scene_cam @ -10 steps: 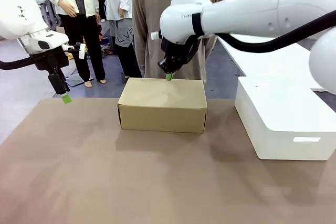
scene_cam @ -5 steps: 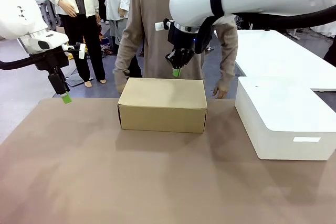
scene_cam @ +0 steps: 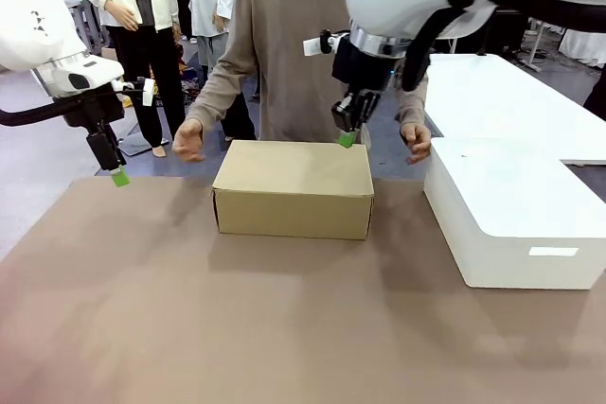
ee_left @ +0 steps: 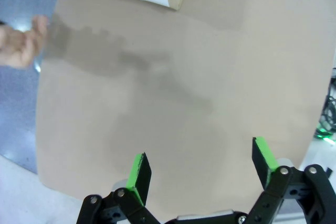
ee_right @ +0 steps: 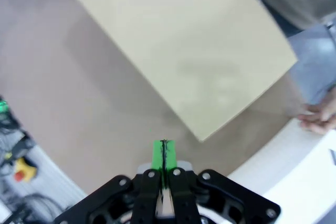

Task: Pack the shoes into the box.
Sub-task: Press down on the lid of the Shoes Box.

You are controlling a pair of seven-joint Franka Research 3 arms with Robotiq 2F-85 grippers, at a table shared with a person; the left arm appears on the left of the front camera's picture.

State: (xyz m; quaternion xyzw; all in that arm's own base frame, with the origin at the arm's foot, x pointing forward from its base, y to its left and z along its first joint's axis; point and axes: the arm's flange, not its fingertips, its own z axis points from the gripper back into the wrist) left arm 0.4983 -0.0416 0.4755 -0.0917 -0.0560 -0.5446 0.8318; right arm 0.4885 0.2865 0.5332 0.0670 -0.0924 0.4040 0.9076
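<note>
Right pincer (scene_cam: 347, 138) lifted rightward; one box (scene_cam: 294, 188), two hands

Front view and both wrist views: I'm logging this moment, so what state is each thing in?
Cardboard box: lid shut, on the table.
White box: closed, right of it.
Left hand: open, empty, above bare table.
Right hand: shut, empty, above the cardboard box's far right edge.
Person's hands: open, either side of the cardboard box.

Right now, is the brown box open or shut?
Shut. The brown box has its lid lying flat across the top, with no gap and nothing inside on show.
</note>
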